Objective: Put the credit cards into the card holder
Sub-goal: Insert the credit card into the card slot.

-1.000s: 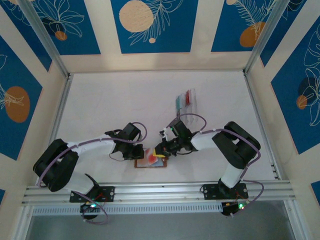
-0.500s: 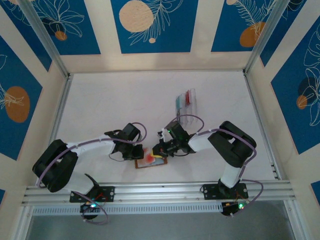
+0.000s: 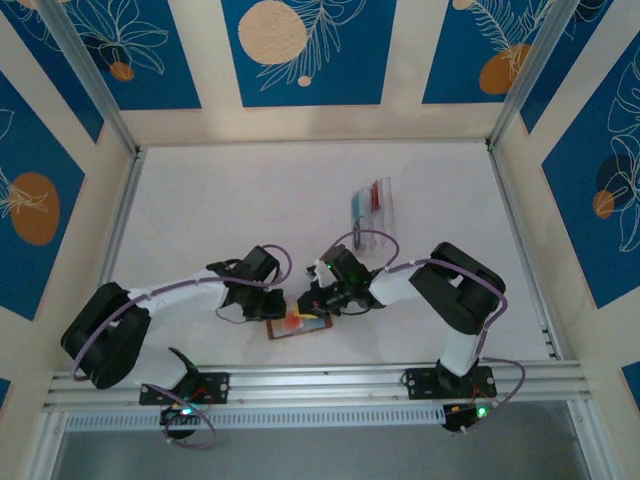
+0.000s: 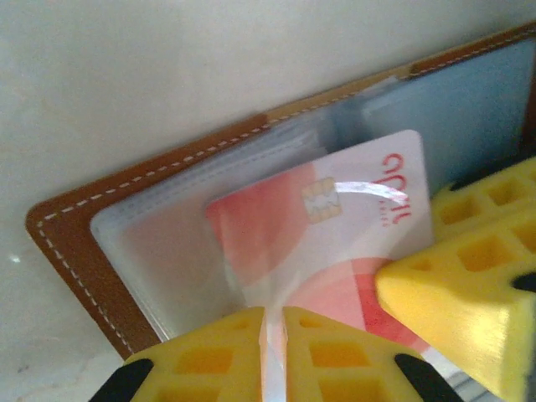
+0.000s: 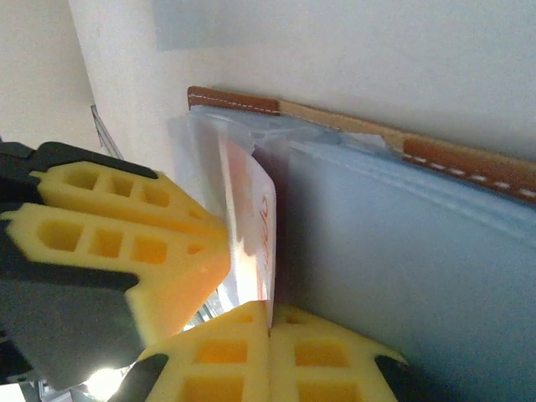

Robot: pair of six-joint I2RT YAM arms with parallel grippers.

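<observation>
The card holder point(image 3: 312, 330) lies open near the table's front edge, brown leather point(image 4: 75, 251) with clear sleeves over a pale grey-blue inside point(image 5: 419, 268). A red-and-white credit card point(image 4: 335, 226) sits partly inside a clear sleeve. My left gripper point(image 4: 274, 316) is slightly open at that sleeve's thin clear flap, at the holder's left side point(image 3: 283, 306). My right gripper point(image 5: 270, 311) is shut on the card's edge point(image 5: 251, 226), just right of the left one point(image 3: 308, 303). One right finger point(image 4: 452, 285) shows beside the card, and the left fingers point(image 5: 117, 226) press close to it.
A clear plastic tray point(image 3: 386, 222) further back and to the right holds red and teal cards standing on edge. An aluminium rail point(image 3: 320, 380) runs along the near edge, just in front of the holder. Framed walls enclose the table.
My right gripper has moved left over the holder with the card, closing on the left gripper. The left arm and the holder have hardly moved.
</observation>
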